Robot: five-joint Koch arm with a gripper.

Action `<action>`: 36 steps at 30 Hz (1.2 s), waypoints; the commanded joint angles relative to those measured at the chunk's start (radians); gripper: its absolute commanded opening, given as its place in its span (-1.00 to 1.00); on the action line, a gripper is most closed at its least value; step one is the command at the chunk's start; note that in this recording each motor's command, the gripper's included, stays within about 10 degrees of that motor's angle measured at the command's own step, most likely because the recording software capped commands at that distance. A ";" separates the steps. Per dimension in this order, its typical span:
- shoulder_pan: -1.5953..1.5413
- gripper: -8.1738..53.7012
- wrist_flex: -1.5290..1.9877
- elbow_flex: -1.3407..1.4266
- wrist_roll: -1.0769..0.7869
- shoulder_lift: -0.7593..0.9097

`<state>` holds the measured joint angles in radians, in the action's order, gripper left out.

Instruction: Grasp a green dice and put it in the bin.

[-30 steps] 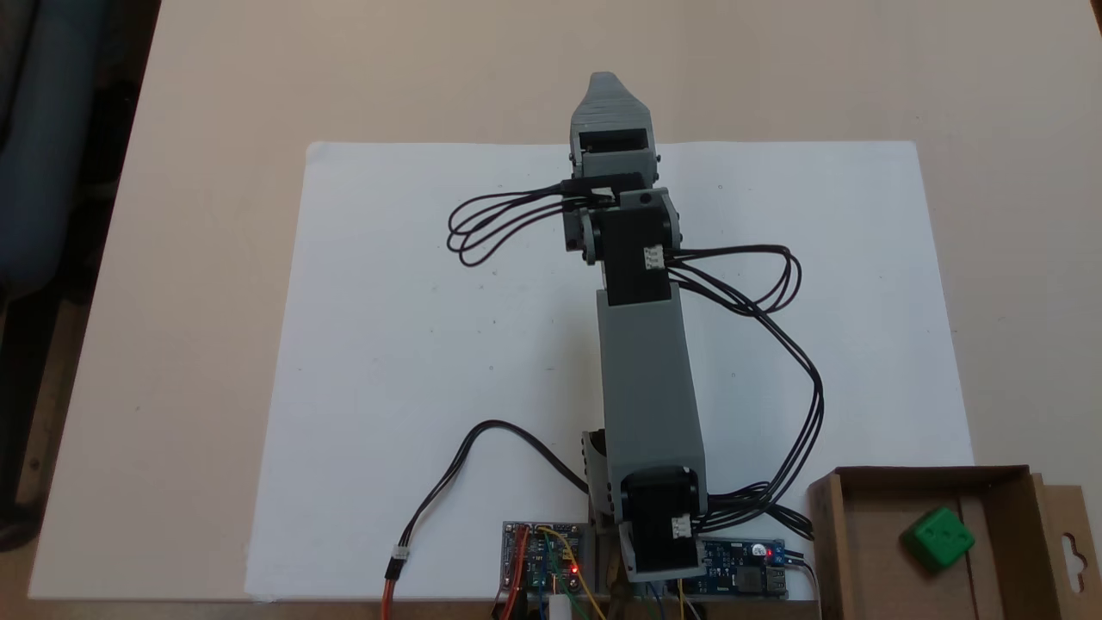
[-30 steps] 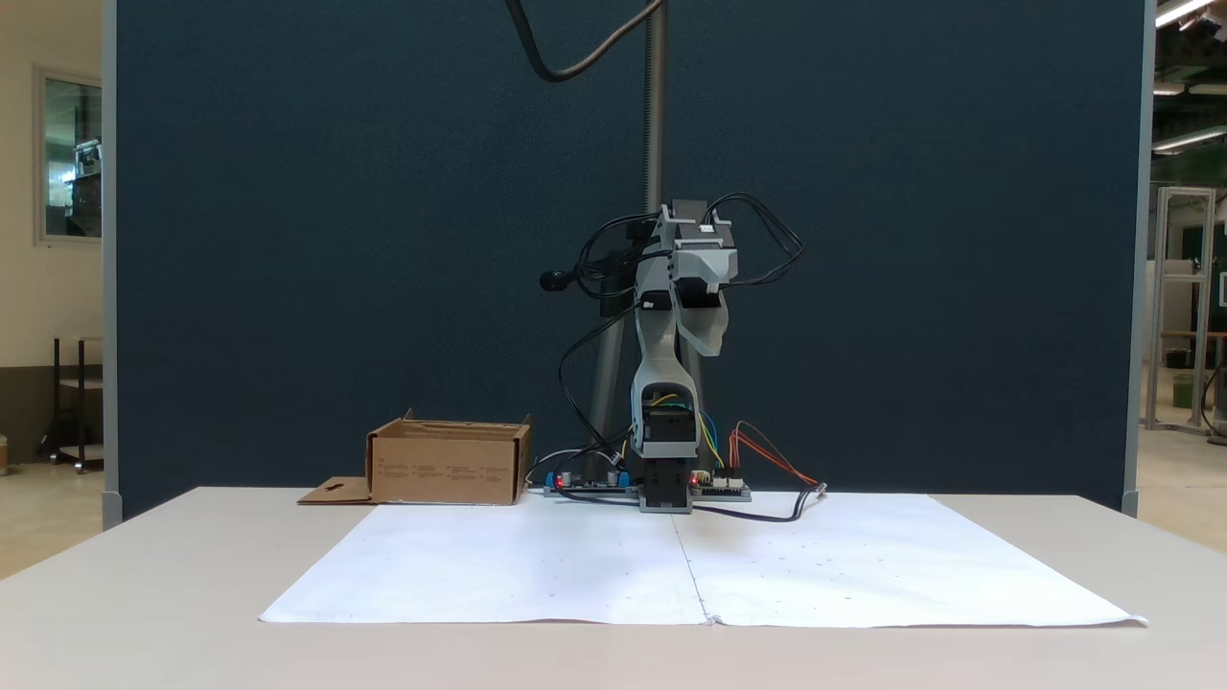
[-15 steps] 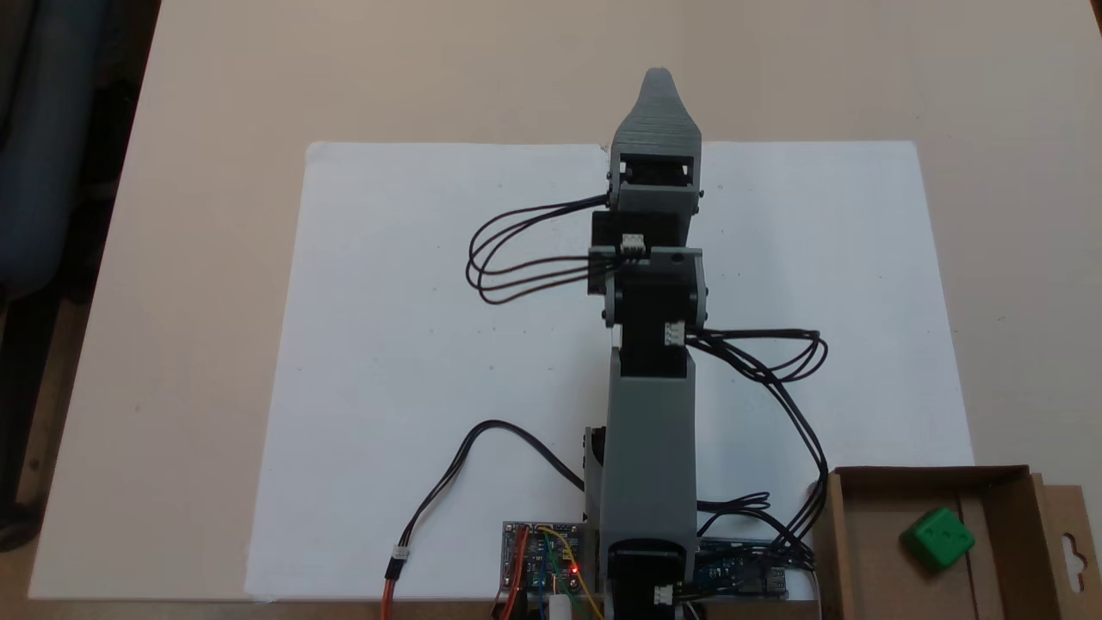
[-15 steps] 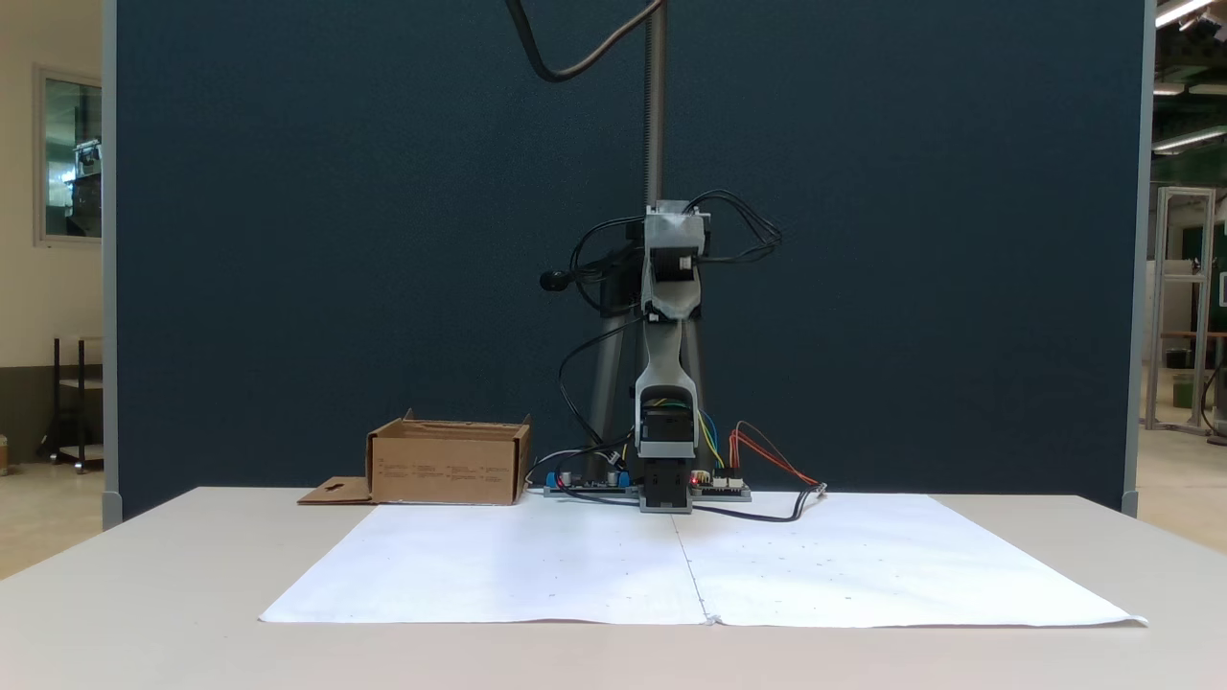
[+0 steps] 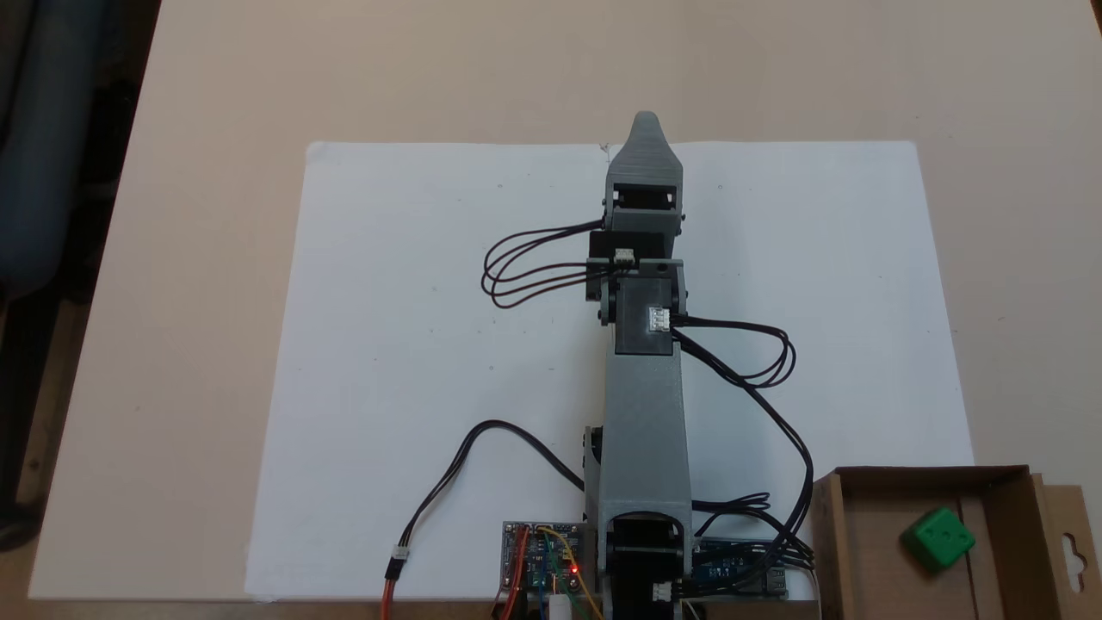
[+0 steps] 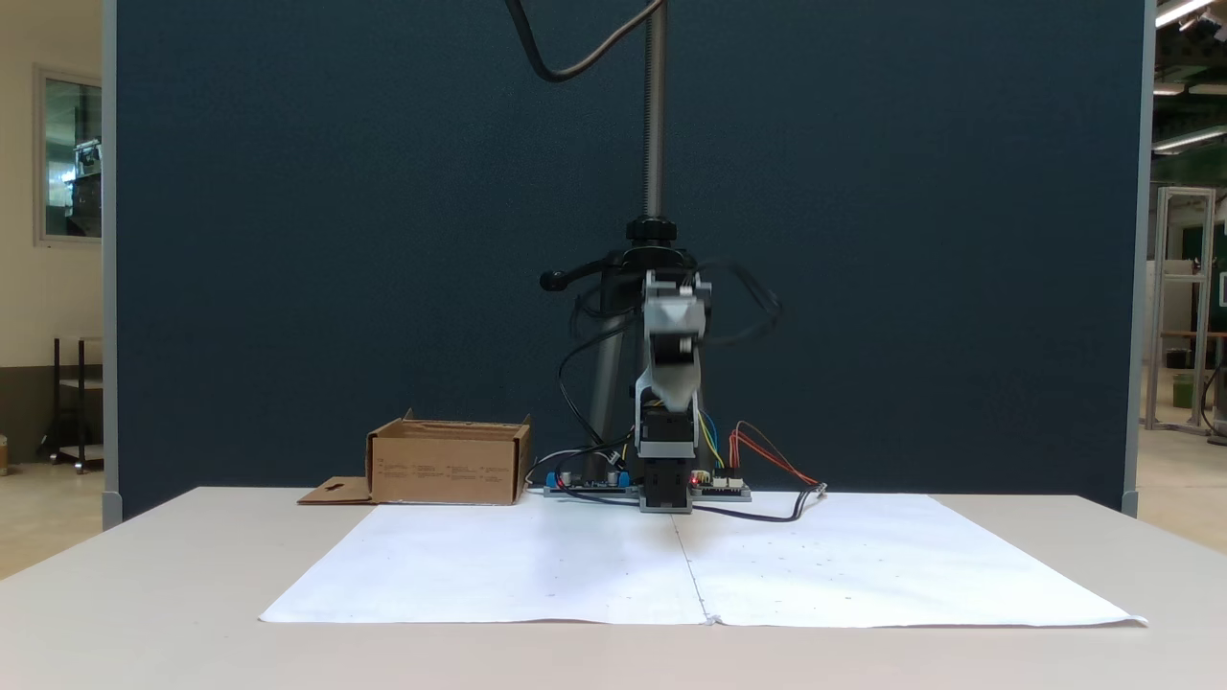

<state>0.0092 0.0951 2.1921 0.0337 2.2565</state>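
Note:
The green dice [image 5: 938, 536] lies inside the bin [image 5: 930, 473], a brown cardboard box at the lower right of a fixed view. In the other fixed view the bin [image 6: 448, 466] stands left of the arm's base and its walls hide the dice. My gripper [image 5: 647, 123] reaches out over the far edge of the white sheet, well away from the bin, with nothing visibly in it. Seen from the front, the gripper [image 6: 671, 402] hangs low in front of the arm, blurred. One jaw covers the other, so I cannot tell whether they are apart.
A large white paper sheet [image 5: 430, 344] covers the table middle. Circuit boards [image 5: 542, 564] and looping black cables [image 5: 758, 362] sit around the arm's base. The bin's flap [image 5: 1070, 542] with a hang-hole lies flat beside it. A camera pole [image 6: 654, 115] rises behind the arm.
The arm swung from slightly left to centre, then folded down. The gripper tip drew back toward the base and dropped lower. Dice and bin have not moved.

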 commanded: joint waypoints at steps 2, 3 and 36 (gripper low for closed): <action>0.020 0.75 -0.201 0.055 0.041 0.101; 0.021 0.75 -0.231 0.086 0.041 0.106; 0.018 0.70 -1.273 0.816 0.038 0.112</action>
<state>0.0169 -1.0354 3.0127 0.0337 2.2565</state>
